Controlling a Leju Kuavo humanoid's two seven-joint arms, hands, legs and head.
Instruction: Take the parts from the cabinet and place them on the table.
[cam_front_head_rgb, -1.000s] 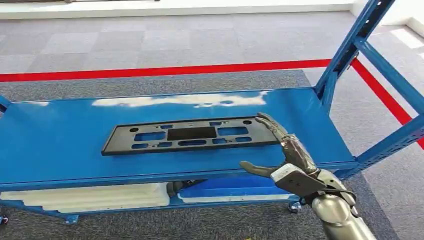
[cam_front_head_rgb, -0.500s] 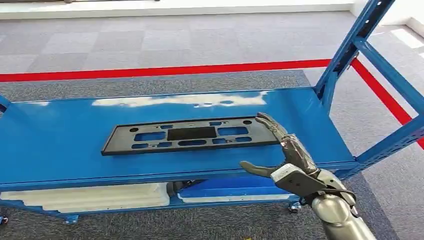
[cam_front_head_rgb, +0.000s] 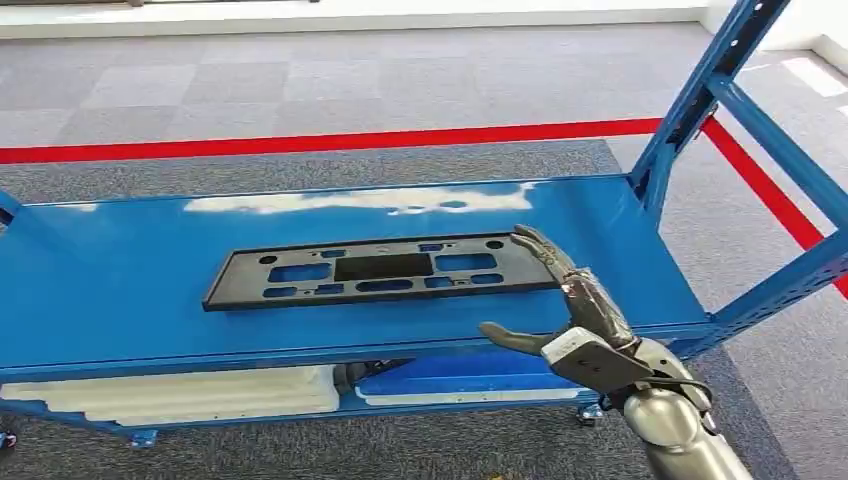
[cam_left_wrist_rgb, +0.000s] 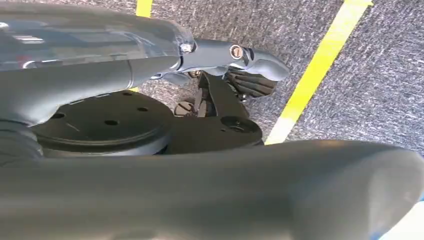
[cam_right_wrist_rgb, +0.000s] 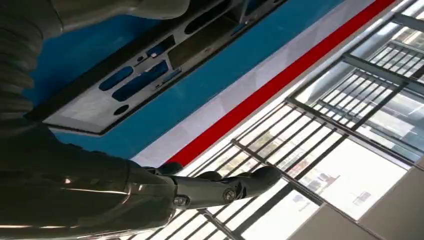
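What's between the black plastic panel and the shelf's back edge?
Nothing but bare blue shelf with window glare behind the black panel, seen in the head view.

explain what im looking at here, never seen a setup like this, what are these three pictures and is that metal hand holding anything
It is a two-legged humanoid robot with silver arms and many-fingered hands. The head view looks down from high on its body at a blue shelf cart. A long black plastic panel with cut-outs lies flat on the top shelf. The right hand reaches in with fingers spread, fingertips at the panel's right end; it holds nothing. The right wrist view is from a camera behind that hand, so it looks turned. The left wrist view looks down at carpet with a yellow line; whether the left hand is open cannot be told.
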